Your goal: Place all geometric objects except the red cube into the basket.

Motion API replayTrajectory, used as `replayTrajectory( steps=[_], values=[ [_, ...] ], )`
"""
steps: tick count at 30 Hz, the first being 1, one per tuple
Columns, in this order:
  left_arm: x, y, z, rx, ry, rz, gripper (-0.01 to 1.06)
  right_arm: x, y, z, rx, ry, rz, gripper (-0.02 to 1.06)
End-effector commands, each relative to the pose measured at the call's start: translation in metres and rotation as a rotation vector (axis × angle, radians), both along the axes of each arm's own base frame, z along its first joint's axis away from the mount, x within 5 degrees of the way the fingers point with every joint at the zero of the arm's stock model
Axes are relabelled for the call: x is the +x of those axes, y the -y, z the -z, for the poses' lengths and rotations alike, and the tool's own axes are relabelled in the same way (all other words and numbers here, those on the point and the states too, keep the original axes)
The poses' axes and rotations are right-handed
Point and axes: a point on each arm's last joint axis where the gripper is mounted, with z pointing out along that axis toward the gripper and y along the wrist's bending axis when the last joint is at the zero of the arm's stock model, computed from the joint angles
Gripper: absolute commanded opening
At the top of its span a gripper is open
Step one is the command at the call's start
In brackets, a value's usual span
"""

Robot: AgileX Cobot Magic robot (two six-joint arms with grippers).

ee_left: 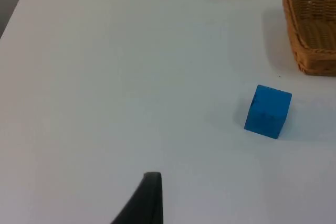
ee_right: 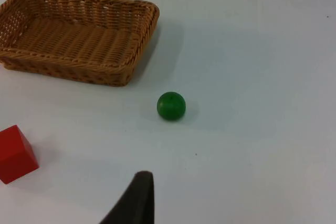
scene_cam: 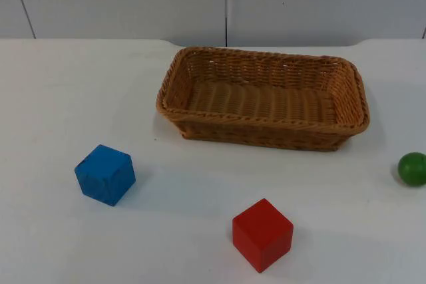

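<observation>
1. The blue wooden cube [scene_cam: 104, 174] sits on the white surface [scene_cam: 60, 84] toward the left arm's side, forward-left of the rectangular woven wicker basket [scene_cam: 263, 97] and well apart from it. From the left wrist, it lies ahead of the left hand [ee_left: 149, 200] and toward the basket.
2. The small green ball [scene_cam: 413, 168] rests at the right edge of the top view, near the basket's right end. From the right wrist, it lies almost straight ahead of the right hand [ee_right: 137, 199].
3. So each arm is nearer to 1 piece: left to the cube, right to the ball.
4. The red wooden cube [scene_cam: 262, 234], which is to stay out, lies between them, near the front.
5. Only 1 fingertip of each hand is visible, so I cannot tell whether either is apart or together.
6. The basket holds nothing yet.
</observation>
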Motion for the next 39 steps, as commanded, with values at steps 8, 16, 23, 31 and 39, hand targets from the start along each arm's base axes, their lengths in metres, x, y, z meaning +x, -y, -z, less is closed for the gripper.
replayTrajectory(
  steps=[8,16,23,31,39],
  values=[
    [0.025,0.000,-0.015,-0.022,-0.081,-0.007,1.05,0.000,0.000,0.000,-0.012,0.013,0.006,1.05],
    [0.074,-0.002,-0.013,0.014,-0.208,0.011,1.05,0.000,0.000,0.000,-0.012,0.013,0.006,1.05],
    [0.128,-0.001,-0.004,0.026,-0.341,0.059,1.05,0.000,0.000,0.000,-0.012,0.013,0.006,1.05],
    [0.182,0.005,-0.012,0.000,-0.404,0.148,1.05,0.000,0.000,0.000,-0.012,0.013,0.006,1.05],
    [0.230,0.033,0.036,0.034,-0.616,0.305,1.04,0.000,0.000,0.000,-0.012,0.013,0.006,1.05]
  ],
)
